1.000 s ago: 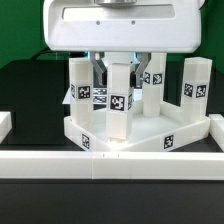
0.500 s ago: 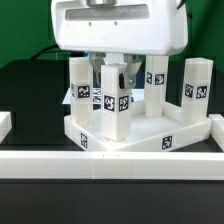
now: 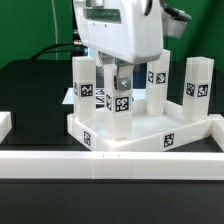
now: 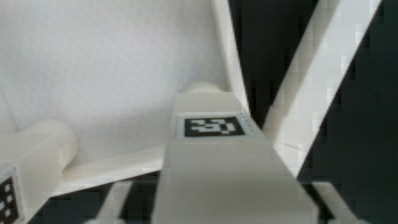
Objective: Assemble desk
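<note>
Exterior view: the tabletop (image 3: pixel 135 132) lies flat on the black desk (image 3: pixel 30 90), pushed up against the long white border rail (image 3: pixel 110 163) in front and a second rail (image 3: pixel 212 130) at the exterior view's right. Four legs stand upright on it, each tagged: leg 1 (image 3: pixel 86 82) at the exterior view's left, leg 2 (image 3: pixel 119 100) in front centre, leg 3 (image 3: pixel 156 85) behind it, leg 4 (image 3: pixel 196 84) at the exterior view's right. The pincer (image 3: pixel 120 72) hangs under the white arm housing (image 3: pixel 120 28), directly over leg 2; its fingers flank the leg's top. They clamp the leg. A small white block (image 3: pixel 4 123) sits at the exterior view's far left edge.

Wrist view: leg 2 (image 4: pixel 217 150) fills the centre, tag (image 4: pixel 215 126) facing the camera, white tabletop (image 4: pixel 107 80) beyond it.
</note>
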Motion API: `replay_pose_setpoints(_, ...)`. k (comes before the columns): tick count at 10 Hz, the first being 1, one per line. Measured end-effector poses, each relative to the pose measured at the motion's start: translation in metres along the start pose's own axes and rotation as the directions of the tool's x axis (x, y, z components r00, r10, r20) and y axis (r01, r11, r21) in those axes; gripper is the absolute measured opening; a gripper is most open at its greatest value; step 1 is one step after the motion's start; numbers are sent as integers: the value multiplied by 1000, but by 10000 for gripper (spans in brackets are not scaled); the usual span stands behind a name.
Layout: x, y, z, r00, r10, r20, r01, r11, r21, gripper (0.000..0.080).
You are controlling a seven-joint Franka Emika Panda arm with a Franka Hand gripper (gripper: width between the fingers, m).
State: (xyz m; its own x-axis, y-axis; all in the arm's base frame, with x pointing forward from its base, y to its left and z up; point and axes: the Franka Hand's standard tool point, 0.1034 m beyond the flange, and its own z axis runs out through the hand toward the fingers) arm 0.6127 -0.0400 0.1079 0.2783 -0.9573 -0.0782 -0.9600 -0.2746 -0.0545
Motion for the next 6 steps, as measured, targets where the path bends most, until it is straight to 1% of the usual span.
replay_pose_setpoints(2, 1, 0, 0, 986, 168, 6, -168, 986, 1, 290)
replay_pose_setpoints(3, 1, 0, 0, 977, 213, 5, -213, 977, 2, 290)
replay_pose_setpoints(5, 1, 0, 0, 981, 196, 5, -196, 981, 1, 294)
replay_pose_setpoints(6, 1, 0, 1, 985, 170, 5, -170, 985, 1, 513)
